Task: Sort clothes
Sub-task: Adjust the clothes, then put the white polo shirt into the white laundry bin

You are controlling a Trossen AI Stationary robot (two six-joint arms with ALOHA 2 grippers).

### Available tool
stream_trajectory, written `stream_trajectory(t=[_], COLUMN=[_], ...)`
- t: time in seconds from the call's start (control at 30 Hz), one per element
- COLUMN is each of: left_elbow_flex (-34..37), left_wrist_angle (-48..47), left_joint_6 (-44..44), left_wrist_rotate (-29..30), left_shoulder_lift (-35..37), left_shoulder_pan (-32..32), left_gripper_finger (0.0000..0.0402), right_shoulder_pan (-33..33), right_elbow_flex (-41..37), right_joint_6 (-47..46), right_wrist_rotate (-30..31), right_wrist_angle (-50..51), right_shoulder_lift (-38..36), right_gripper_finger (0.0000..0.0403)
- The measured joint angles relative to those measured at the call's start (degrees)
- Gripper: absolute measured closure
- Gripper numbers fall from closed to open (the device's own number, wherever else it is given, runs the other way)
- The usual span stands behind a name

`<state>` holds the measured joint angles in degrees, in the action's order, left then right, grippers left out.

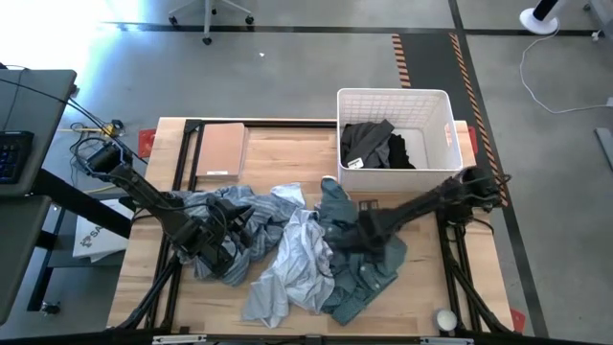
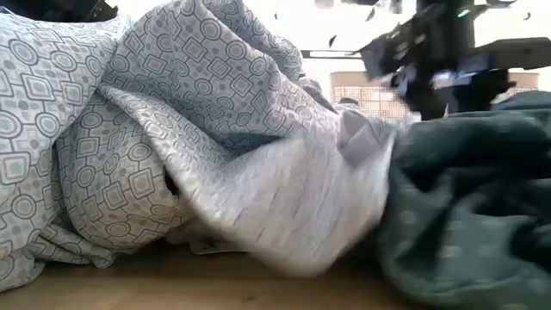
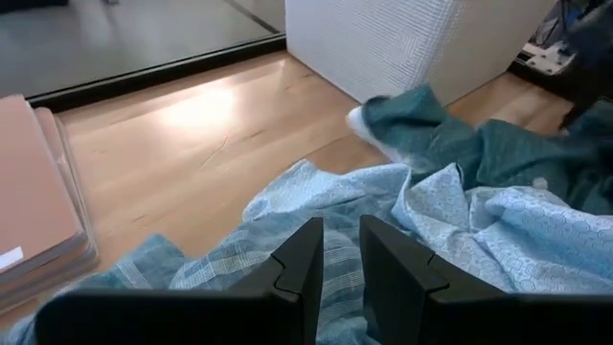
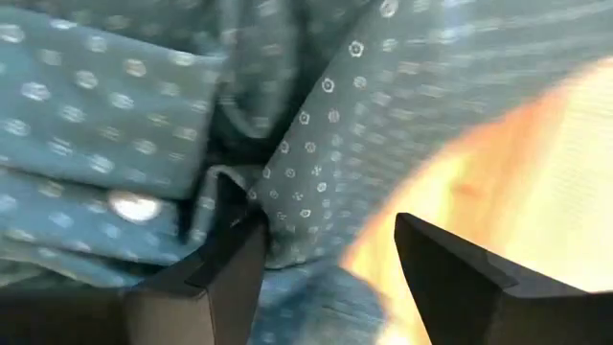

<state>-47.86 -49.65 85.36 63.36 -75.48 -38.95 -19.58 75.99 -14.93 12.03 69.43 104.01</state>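
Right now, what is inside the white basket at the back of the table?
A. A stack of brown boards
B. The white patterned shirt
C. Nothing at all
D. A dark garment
D: the high view shows a black garment lying in the left part of the white basket, while the white patterned shirt lies out on the table.

High camera looked down on the table [image 1: 287, 153]. Low camera sat level, close against the clothes [image 2: 215, 129]. Wrist cameras faced that same heap.
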Motion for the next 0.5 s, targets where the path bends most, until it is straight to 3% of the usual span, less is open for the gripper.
stream_trajectory(t=[0.1, 0.2, 0.4, 0.5], left_elbow_flex=[0.0, 0.0, 0.0, 0.0], left_wrist_angle=[0.0, 0.1, 0.1, 0.0], left_joint_6=[0.0, 0.0, 0.0, 0.0], left_wrist_rotate=[0.2, 0.5, 0.6, 0.6], left_shoulder_lift=[0.0, 0.0, 0.0, 0.0], left_shoulder_pan=[0.0, 0.0, 0.4, 0.8], left_gripper_finger=[0.0332, 0.0332, 0.0332, 0.0332], right_shoulder_pan=[-3.7, -5.9, -6.5, -5.0], right_elbow_flex=[0.0, 0.0, 0.0, 0.1], right_joint_6=[-4.4, -8.2, -0.4, 7.2], right_wrist_rotate=[10.5, 15.4, 19.1, 15.3], right_wrist_angle=[2.1, -1.3, -23.5, -38.2], right_shoulder_lift=[-3.7, -8.3, -13.7, -12.2], right_gripper_finger=[0.0177, 0.0177, 0.0177, 0.0177])
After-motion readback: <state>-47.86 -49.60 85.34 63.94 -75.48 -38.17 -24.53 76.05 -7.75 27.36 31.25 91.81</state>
